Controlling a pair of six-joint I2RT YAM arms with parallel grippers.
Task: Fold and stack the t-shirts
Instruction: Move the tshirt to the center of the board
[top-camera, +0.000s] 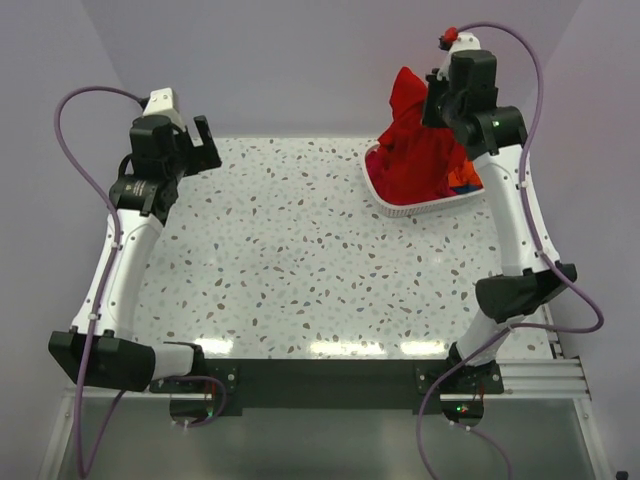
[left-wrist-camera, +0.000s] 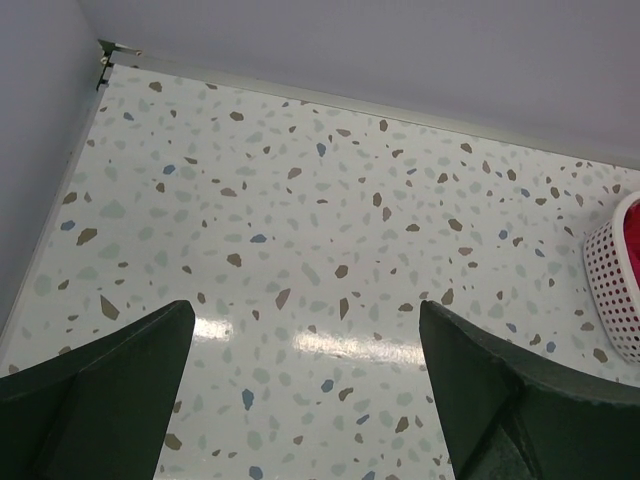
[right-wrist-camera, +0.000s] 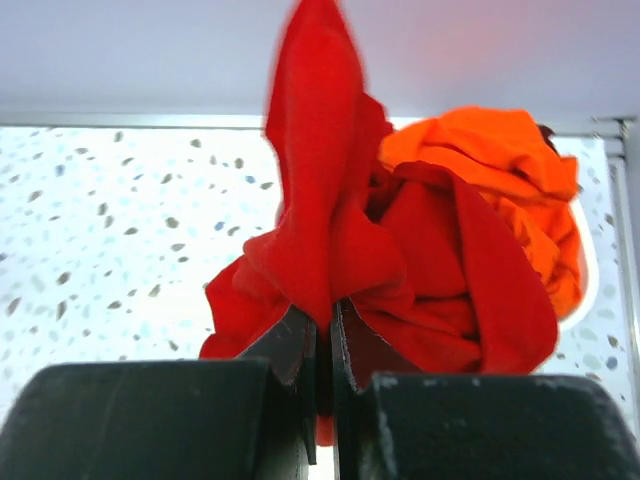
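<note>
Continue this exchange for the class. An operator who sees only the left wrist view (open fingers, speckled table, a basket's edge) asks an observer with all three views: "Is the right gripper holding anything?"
Observer: Yes. The right gripper is shut on a fold of the red t-shirt.
Operator: Is that shirt out of the basket?
Observer: Only partly. Its pinched end stands high, and the rest sits bunched in the white basket.
Operator: Anything else in there?
Observer: An orange t-shirt lies in the basket beside the red one.
</note>
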